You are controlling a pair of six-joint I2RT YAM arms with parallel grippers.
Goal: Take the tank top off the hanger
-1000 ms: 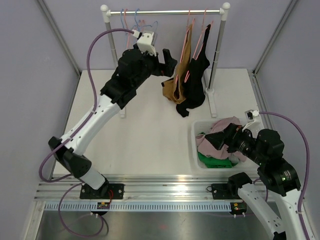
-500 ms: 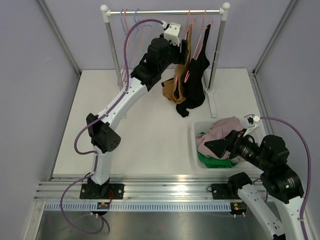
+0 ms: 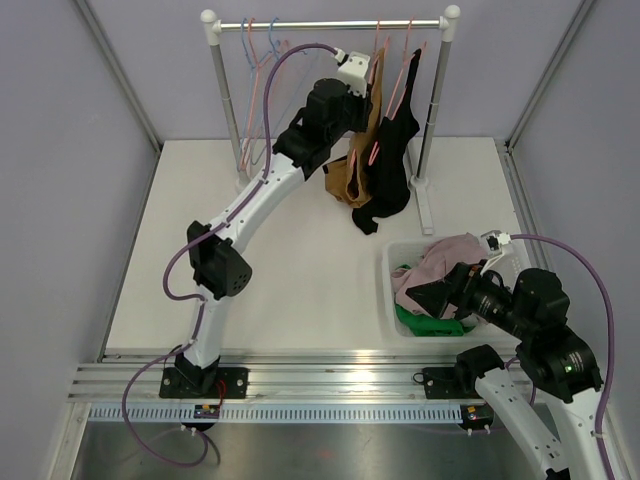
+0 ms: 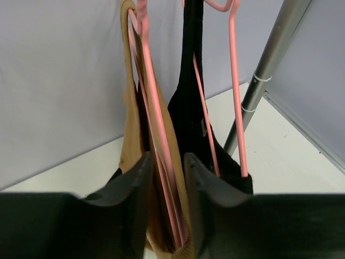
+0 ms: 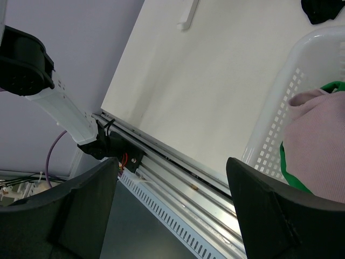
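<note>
Tan top hangs from the rail beside a black one; the left gripper is up against it. Right gripper hovers at the basket. Left wrist: 2 fingers sit close around the top and its pink hanger; pinching or not, I cannot tell. Right wrist: jaws wide, nothing between them.

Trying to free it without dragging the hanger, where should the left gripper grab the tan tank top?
Low on the body of the tan tank top, coming edge-on from the left gripper's side. It hangs as a thin flat sheet, so fingers can straddle it; avoid pinching the pink hanger.
</note>
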